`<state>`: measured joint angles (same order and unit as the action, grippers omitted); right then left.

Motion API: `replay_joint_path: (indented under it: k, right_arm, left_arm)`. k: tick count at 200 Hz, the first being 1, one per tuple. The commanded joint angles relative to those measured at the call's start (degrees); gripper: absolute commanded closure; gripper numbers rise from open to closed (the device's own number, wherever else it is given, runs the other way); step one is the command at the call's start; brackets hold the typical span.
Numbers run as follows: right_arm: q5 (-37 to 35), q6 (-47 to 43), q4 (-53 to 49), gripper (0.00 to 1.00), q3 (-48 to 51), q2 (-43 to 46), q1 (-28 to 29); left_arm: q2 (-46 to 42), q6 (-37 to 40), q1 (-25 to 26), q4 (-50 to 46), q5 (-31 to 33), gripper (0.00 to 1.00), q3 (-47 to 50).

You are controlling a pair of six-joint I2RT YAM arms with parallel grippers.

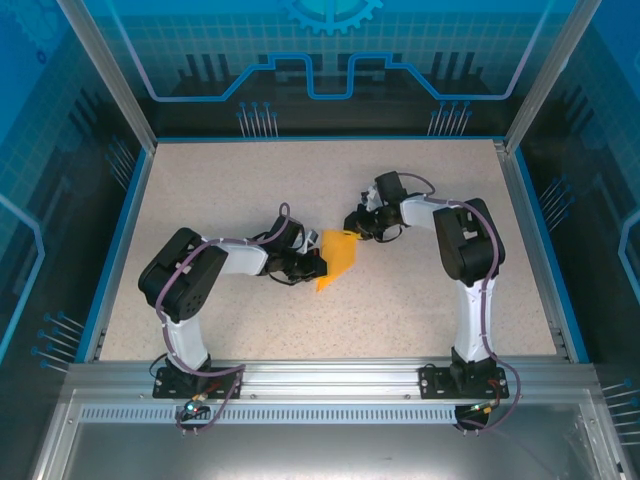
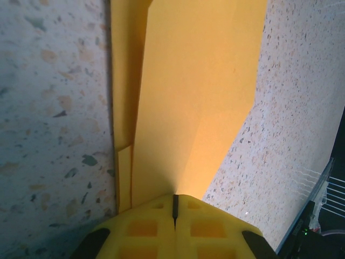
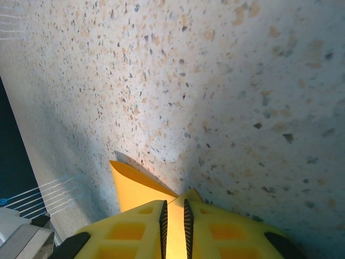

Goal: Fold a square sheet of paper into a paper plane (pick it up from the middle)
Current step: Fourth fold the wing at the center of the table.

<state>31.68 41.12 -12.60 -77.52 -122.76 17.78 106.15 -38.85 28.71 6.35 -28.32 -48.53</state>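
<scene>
Speckled table (image 1: pixel 300 180) — paper plane (image 1: pixel 338 258) in left jaws, tip between right jaws.

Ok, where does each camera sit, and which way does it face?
Top external: above and behind the arms, looking down on the table; both arms, left gripper, right gripper and paper in view.
Left wrist: on the left arm, looking along its shut gripper at the paper it pinches.
Right wrist: on the right arm, looking past its gripper at table and a paper corner.
Shared: all three see the paper.
</scene>
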Motion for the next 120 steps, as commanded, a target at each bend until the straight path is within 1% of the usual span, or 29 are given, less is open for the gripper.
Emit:
replay_joint_path:
  k: [1,26,61,120]
  right_arm:
    - [-4.44,0.50,-2.68,0.81,-2.17,-2.61,-1.78]
    - [-4.67,1.74,-3.71,0.80,-3.06,-2.92,-2.40]
    - [-2.78,2.98,-3.49,0.80,-3.54,-3.39,-3.58]
    - [-0.34,0.87,-1.21,0.78,-1.92,1.68,-4.31]
  left_arm:
    - [3.73,2.17,-0.24,-10.60,4.90,1.00,3.44]
    - [3.72,2.18,-0.24,-10.57,4.77,1.00,3.36]
    - [3.99,2.20,-0.22,-10.48,4.67,1.00,3.35]
    - [3.72,2.40,-0.23,-10.57,4.63,1.00,3.44]
